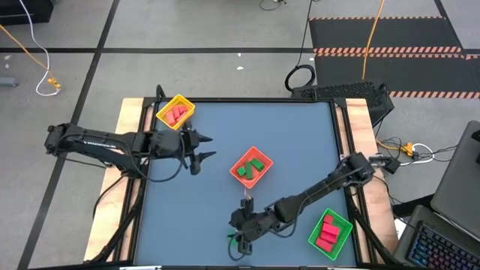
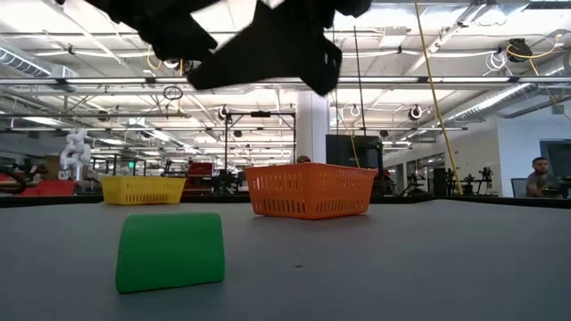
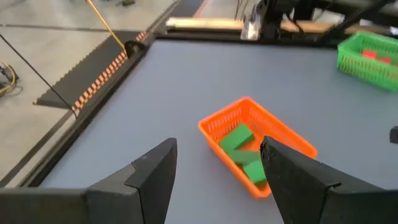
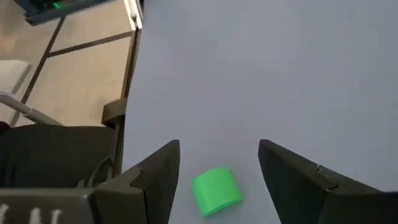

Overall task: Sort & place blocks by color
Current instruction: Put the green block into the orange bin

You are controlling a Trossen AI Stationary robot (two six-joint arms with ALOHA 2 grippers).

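A single green block [image 2: 169,251] rests flat on the grey table near its front edge; it shows in the right wrist view [image 4: 216,190] too. My right gripper [image 4: 219,145] hangs open above it, a finger on either side, touching nothing; in the high view it is at the near middle [image 1: 238,240]. Open and with nothing between its fingers, my left gripper [image 1: 208,147] stands at the table's left, beside the yellow tray [image 1: 175,112] of red blocks. The orange tray [image 1: 251,169] holds green blocks [image 3: 239,146]. The green tray [image 1: 330,234] holds red blocks.
The orange tray stands mid-table, just beyond my right arm's gripper. The green tray sits at the near right corner, the yellow one at the far left corner. Wooden rails [image 1: 131,150] edge the table's left and right sides. Bare grey surface lies between the trays.
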